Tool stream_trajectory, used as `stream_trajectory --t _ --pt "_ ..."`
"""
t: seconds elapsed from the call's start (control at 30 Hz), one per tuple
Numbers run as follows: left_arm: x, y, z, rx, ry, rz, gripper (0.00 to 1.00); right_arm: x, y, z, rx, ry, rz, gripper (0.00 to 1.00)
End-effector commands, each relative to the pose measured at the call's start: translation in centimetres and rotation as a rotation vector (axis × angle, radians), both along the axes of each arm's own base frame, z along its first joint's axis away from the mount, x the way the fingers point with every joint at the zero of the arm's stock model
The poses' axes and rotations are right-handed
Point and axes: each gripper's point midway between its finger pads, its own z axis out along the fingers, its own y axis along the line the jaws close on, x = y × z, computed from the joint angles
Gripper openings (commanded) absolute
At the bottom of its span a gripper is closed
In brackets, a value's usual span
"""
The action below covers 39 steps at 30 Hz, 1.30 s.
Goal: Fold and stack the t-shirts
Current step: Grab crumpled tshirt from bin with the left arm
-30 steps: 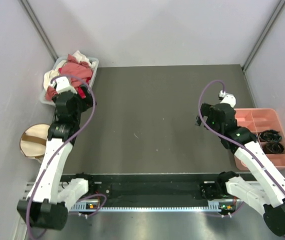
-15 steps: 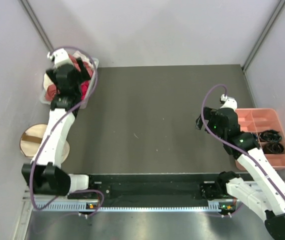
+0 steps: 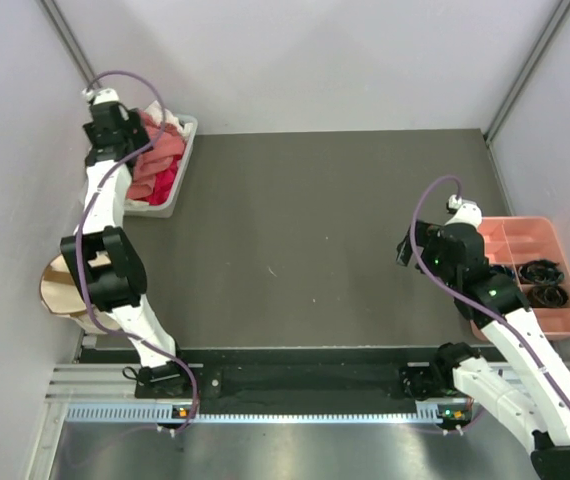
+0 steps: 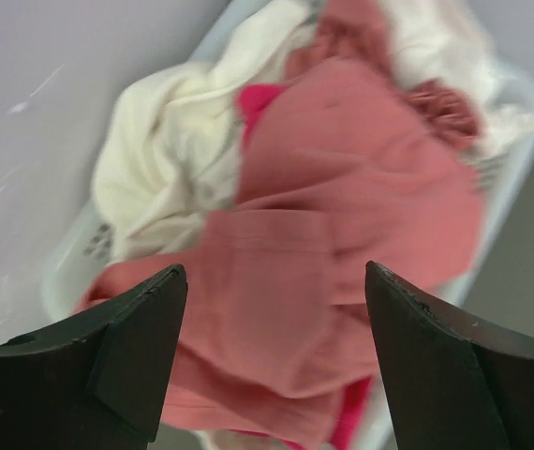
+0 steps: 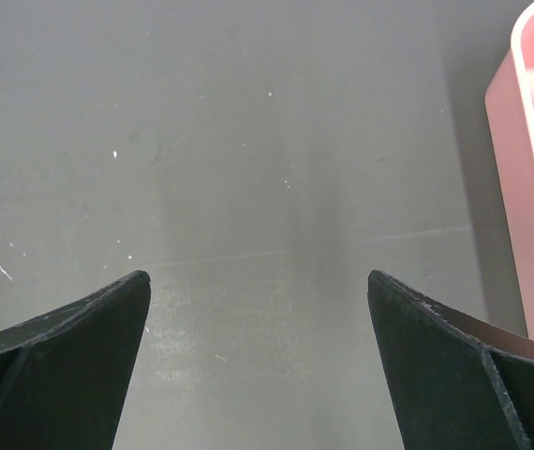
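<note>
Your left claw (image 4: pixel 274 272) has swung out over the pale plastic laundry basket (image 3: pixel 179 170), jaws spread and gripping nothing, above the salmon-pink cloth t-shirt (image 4: pixel 342 187) heaped inside, ready for a first pick.

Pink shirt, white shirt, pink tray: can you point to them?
pink shirt (image 4: pixel 342 187), left wrist view, middle of the cloth.
white shirt (image 4: pixel 155 178), left wrist view, its bunched folds.
pink tray (image 3: pixel 535 240), top view, bare far compartment.
</note>
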Motion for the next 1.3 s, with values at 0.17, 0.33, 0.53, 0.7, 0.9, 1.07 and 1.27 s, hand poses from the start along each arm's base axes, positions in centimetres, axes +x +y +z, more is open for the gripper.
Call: stream_trajectory --t 0.17,0.33,0.53,0.7,0.9,1.07,1.27 --pt "-0.4 1.6 1.1 -0.072 -0.022 -0.027 0.77 0.3 0.3 0.3 -0.009 0.003 0.009 0.99" --pt "0.2 0.2 -0.1 -0.132 -0.018 -0.080 0.76 0.3 0.3 0.0 -0.005 0.007 0.006 0.99" --pt "0.1 0.2 -1.8 -0.149 0.022 -0.073 0.75 0.3 0.4 -0.4 0.004 0.013 0.001 0.99" --pt "0.3 0.1 -4.6 -0.195 0.076 -0.059 0.73 0.5 0.3 0.4 -0.002 0.000 -0.004 0.99" --pt "0.4 -0.1 -6.5 -0.205 0.110 -0.061 0.70 0.5 -0.1 0.3 -0.018 0.000 -0.016 0.99" --pt "-0.2 0.8 -7.5 -0.174 0.151 -0.023 0.53 0.4 0.2 -0.4 0.003 0.011 -0.015 0.99" --pt "-0.6 1.3 -7.2 -0.162 0.156 0.009 0.00 0.4 0.2 -0.3 0.007 0.009 -0.013 0.99"
